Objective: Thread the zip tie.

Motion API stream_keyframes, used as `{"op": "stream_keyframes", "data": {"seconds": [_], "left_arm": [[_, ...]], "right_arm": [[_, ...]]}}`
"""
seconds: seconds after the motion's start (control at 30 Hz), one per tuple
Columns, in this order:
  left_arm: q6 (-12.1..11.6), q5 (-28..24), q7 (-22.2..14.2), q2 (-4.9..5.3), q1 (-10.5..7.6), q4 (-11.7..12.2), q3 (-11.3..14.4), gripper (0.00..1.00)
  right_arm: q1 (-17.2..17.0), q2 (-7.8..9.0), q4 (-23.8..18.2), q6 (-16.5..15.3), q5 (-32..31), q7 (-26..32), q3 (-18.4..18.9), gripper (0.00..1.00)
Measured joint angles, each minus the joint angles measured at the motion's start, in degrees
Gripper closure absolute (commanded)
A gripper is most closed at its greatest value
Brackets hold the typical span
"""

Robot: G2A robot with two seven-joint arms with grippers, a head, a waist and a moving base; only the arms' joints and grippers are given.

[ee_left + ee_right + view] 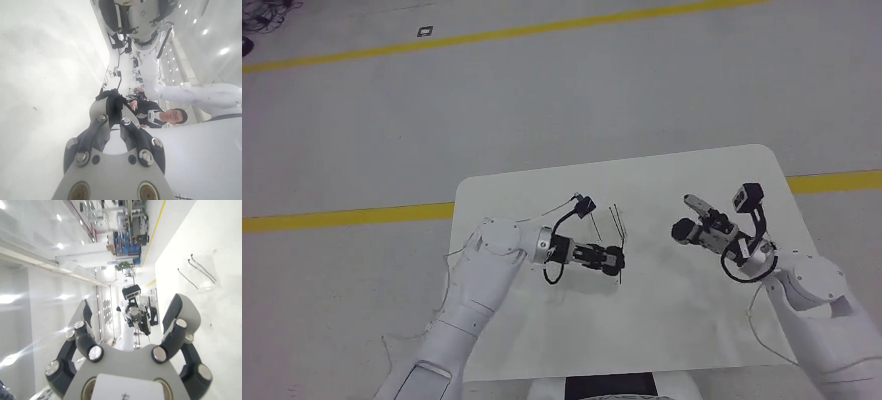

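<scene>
Gripping side: the left gripper (616, 261) is hanging low over the middle of the white table (712, 330), and its fingers (113, 108) are pressing together on a thin dark zip tie (620, 278).
Held tie: it is poking out past the fingertips, pointing toward the table's near edge; from where I stand I cannot tell which end is being pinched.
Waiting side: the right gripper (131, 301) is hovering off to the side of the left one, well apart from it, with its jaws standing wide and nothing sitting between the ribbed pads.
Facing: the two grippers are pointing roughly at each other across a bare stretch of tabletop.
Spare ties: a pair of loose zip ties (203, 268) is lying flat and nearly parallel on the table, just beyond the left gripper toward the far edge.
Odd one out: a third loose zip tie (187, 279) is lying just beside that pair, not touching it.
</scene>
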Motion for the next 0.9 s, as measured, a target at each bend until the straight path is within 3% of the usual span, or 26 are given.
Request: {"op": "stream_keyframes", "data": {"seconds": [0.07,0.4,0.47,0.53,0.7,0.9], "left_arm": [[0.0,-0.6,0.0,0.97,-0.58,-0.4,1.5,1.0],[0.2,-0.6,0.6,0.93,-0.23,-0.4,1.6,1.0],[0.6,-1.9,0.5,1.05,0.09,-0.1,2.1,1.0],[0.1,-6.2,0.0,1.3,0.32,0.3,3.4,1.0],[0.0,-15.9,0.0,3.38,-1.22,1.3,7.7,1.0],[0.0,-22.3,0.0,6.16,-3.19,1.6,11.8,1.0]], "right_arm": [[0.4,0.05,0.3,-0.7,0.0,2.6,-0.7,0.0],[0.4,0.04,0.3,-0.7,0.1,2.5,-0.6,0.0],[0.4,0.01,0.2,-1.1,0.5,2.5,-0.6,0.0],[0.6,0.07,0.9,-3.7,1.6,4.4,-0.6,0.0],[3.5,0.36,5.1,-10.1,-0.6,12.9,-2.6,0.0],[8.4,-0.08,9.7,-14.4,-2.7,15.3,-7.7,0.0]]}}
